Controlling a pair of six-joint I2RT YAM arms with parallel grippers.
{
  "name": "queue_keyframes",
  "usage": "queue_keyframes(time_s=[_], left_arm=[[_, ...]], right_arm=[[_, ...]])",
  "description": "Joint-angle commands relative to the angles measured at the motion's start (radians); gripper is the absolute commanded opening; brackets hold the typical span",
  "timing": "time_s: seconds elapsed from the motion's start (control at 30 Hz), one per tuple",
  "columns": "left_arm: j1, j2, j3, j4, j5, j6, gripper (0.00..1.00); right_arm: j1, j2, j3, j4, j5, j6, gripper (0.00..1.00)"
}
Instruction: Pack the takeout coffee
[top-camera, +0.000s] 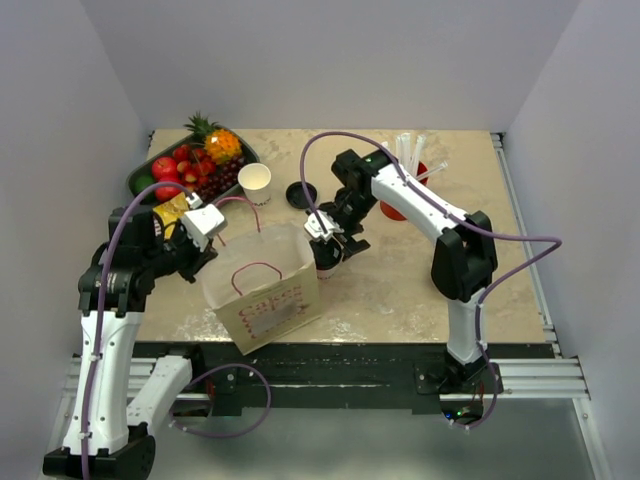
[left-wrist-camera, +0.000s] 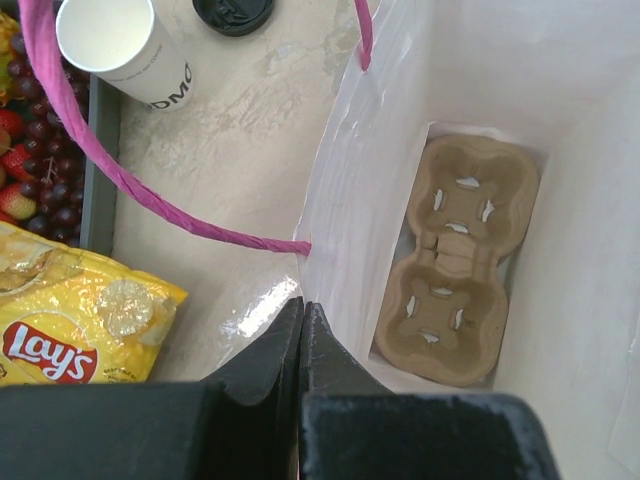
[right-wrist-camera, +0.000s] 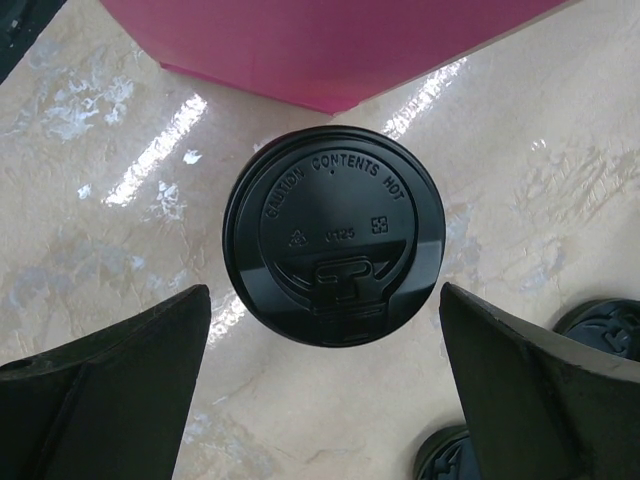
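Observation:
An open white paper cup (top-camera: 254, 183) stands by the fruit tray, with a loose black lid (top-camera: 300, 194) to its right; both show in the left wrist view, the cup (left-wrist-camera: 120, 42) and the lid (left-wrist-camera: 232, 12). My right gripper (top-camera: 331, 240) hangs open by the bag's right side. In the right wrist view a second black lid (right-wrist-camera: 333, 235) sits between and below the open fingers of my right gripper (right-wrist-camera: 322, 292); what is under it is hidden. My left gripper (left-wrist-camera: 302, 305) is shut on the paper bag's rim (left-wrist-camera: 325, 235). The bag (top-camera: 262, 288) stands open.
A brown two-cup carrier (left-wrist-camera: 458, 260) lies on the bag's floor. A yellow Lay's chip bag (left-wrist-camera: 70, 315) and a fruit tray (top-camera: 190, 165) are at the left. A red cup of straws (top-camera: 400, 200) stands behind the right arm. Dark round objects (right-wrist-camera: 600, 325) lie at the right wrist view's lower right.

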Motion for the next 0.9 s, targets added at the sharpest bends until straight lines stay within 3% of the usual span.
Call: queue_keyframes(time_s=[0.0, 0.23, 0.57, 0.87], left_arm=[[0.007, -0.009, 0.014, -0.023, -0.050, 0.015, 0.00], [0.005, -0.075, 0.005, -0.104, -0.149, 0.128, 0.00], [0.005, -0.078, 0.008, -0.106, -0.143, 0.087, 0.00], [0.005, -0.091, -0.006, -0.112, -0.131, 0.082, 0.00]], right_arm=[[0.020, 0.012, 0.044, -0.056, -0.036, 0.008, 0.99], [0.034, 0.056, 0.085, -0.056, -0.045, 0.035, 0.99], [0.036, 0.073, 0.125, -0.057, -0.037, 0.046, 0.94], [0.037, 0.058, 0.131, -0.056, -0.054, 0.095, 0.99]])
